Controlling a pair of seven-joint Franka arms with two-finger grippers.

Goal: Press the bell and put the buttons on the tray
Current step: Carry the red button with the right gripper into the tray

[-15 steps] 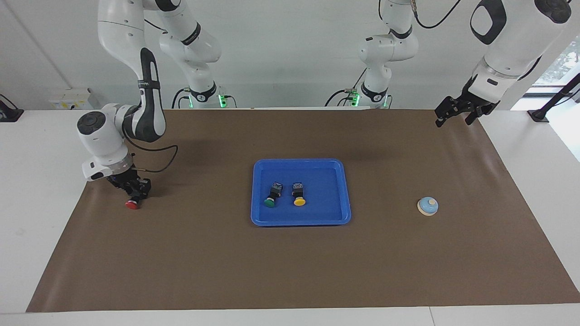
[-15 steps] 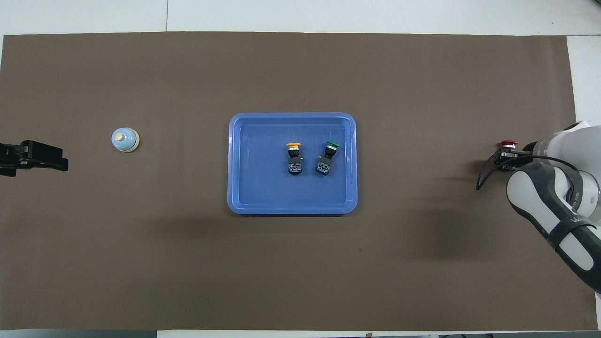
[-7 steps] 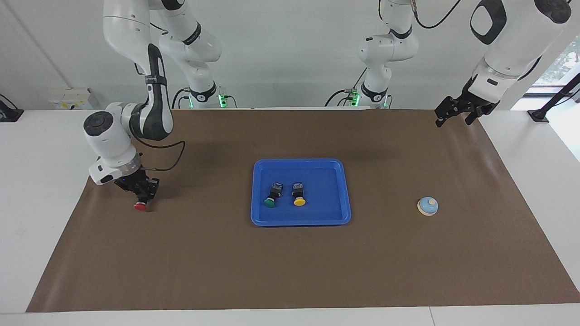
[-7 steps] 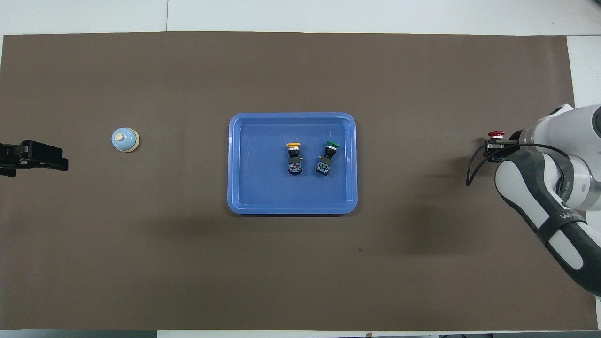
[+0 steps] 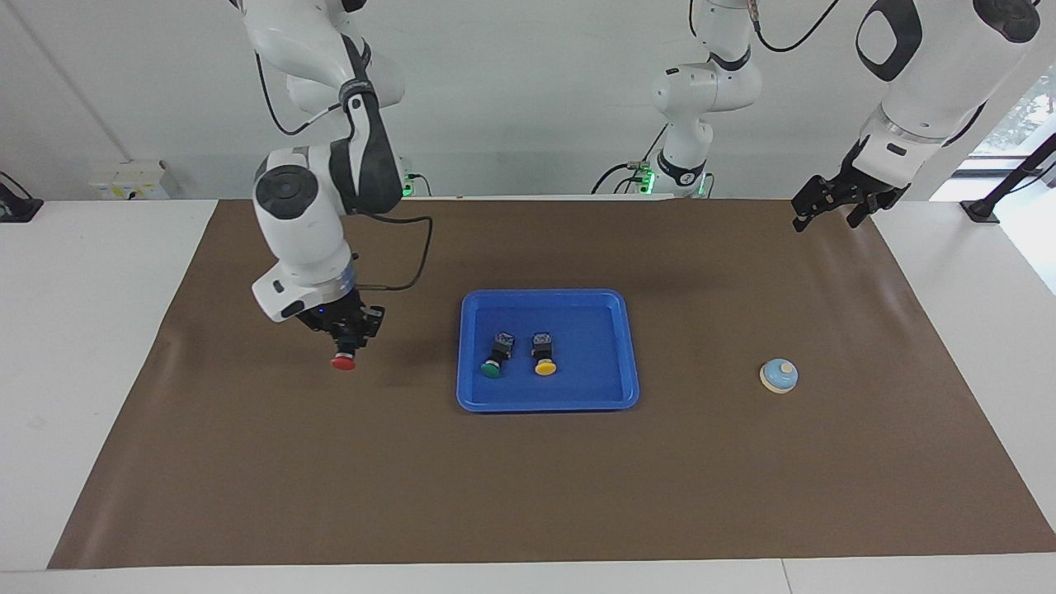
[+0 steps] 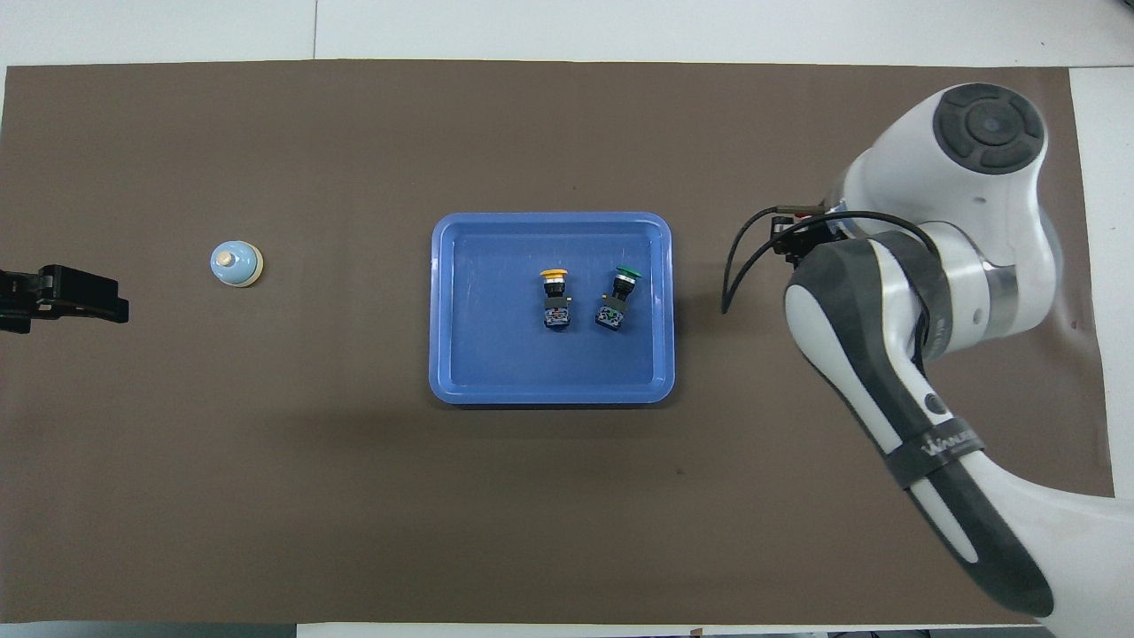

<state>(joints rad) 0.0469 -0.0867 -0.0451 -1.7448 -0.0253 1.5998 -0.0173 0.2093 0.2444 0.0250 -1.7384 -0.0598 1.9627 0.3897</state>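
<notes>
Right hand [image 5: 345, 346]: pinched on the red button [image 5: 343, 362], carried from the desk's end to just beside the blue tray [image 5: 627, 346].
Tray: green button [image 5: 493, 360] and yellow button [image 5: 544, 358] held.
Bell [image 5: 779, 375]: on the mat, apart.
Left hand [image 5: 833, 202]: waiting; fingers unclear.

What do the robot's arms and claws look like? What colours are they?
Both arms are glossy white with rounded, chunky joints. The right arm has dark grey-black bands, a round dark cap on its wrist joint, a loose black cable looping beside it and small pale lettering on one band. Its claw is small and black. The left claw is black too. Green lights glow at the arm bases.
</notes>
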